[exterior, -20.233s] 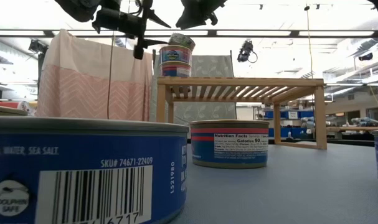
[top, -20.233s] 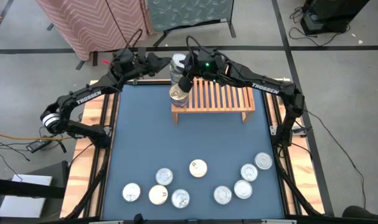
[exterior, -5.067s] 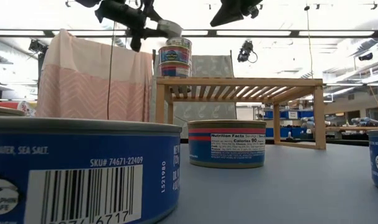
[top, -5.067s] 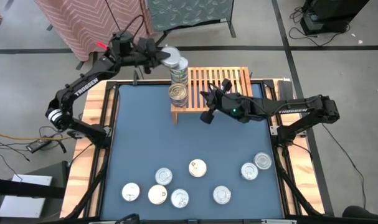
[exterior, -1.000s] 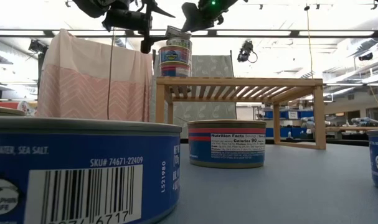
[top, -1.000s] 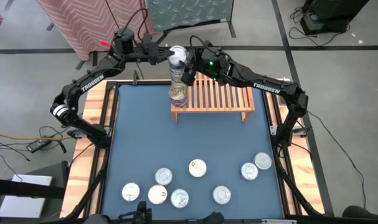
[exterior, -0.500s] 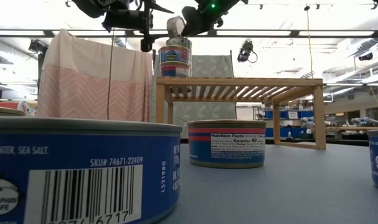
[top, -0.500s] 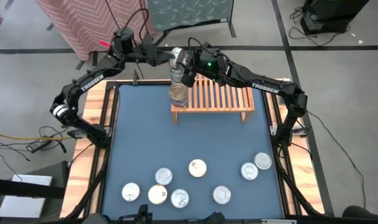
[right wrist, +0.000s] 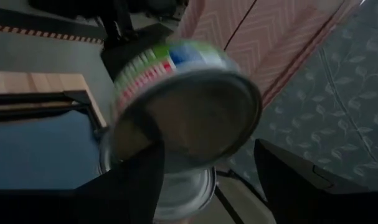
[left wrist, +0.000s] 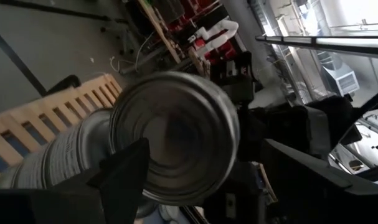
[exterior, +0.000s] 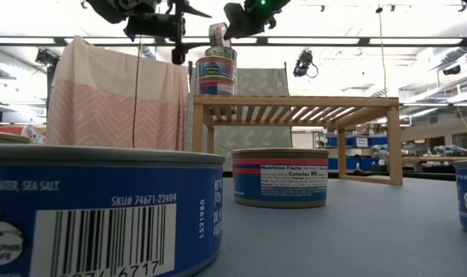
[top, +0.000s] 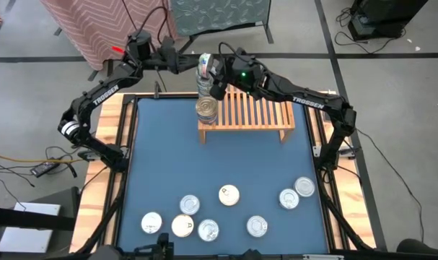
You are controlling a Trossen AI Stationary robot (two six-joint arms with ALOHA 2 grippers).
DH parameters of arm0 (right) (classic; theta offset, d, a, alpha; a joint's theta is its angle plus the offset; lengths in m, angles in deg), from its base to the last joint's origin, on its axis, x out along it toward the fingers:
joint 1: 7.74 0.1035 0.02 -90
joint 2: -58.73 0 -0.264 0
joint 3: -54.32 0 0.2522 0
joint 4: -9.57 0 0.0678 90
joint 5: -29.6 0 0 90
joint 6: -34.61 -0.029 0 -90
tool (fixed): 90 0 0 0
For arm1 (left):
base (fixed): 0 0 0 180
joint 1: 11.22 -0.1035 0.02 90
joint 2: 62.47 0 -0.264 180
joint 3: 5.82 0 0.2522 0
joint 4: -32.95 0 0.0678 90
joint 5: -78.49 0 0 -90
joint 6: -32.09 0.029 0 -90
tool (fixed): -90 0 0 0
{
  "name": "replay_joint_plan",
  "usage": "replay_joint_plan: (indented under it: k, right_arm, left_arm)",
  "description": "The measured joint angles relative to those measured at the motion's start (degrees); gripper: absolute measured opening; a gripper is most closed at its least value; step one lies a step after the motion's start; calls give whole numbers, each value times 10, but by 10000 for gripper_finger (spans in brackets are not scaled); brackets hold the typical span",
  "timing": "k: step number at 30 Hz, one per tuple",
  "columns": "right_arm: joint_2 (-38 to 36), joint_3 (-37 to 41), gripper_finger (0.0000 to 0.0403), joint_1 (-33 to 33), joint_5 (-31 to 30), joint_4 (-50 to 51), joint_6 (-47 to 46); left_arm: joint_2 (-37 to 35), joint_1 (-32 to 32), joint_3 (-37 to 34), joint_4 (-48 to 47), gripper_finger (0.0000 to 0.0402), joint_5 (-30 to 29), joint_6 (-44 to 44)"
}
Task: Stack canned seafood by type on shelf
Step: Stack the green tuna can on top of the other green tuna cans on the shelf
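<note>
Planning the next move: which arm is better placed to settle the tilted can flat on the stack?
Right, probably. The right gripper is open beside the tilted can, which stands on the stack on the shelf; the left gripper sits beside it.

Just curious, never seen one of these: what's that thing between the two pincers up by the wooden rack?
A small round tin, tilted, standing on the stacked tins on the light-wood slatted rack, between the left pincer and right pincer; low view shows it.
</note>
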Motion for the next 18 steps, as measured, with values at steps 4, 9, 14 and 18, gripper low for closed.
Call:
replay_joint_plan:
  k: [4, 9, 14, 18]
  right_arm:
    - [-1, -22, 249, 9, -20, 12, 3]
    - [-1, -49, 250, 18, -36, 35, -2]
    - [0, -49, 243, 10, -31, 37, -1]
    - [0, -41, 239, 0, -27, 17, -3]
  left_arm:
    - [0, -3, 0, 13, 312, 0, -1]
    - [0, 0, 0, 12, 312, -6, 0]
    - [0, 10, 0, 14, 312, -28, 3]
    - [0, 16, 0, 32, 312, -45, 5]
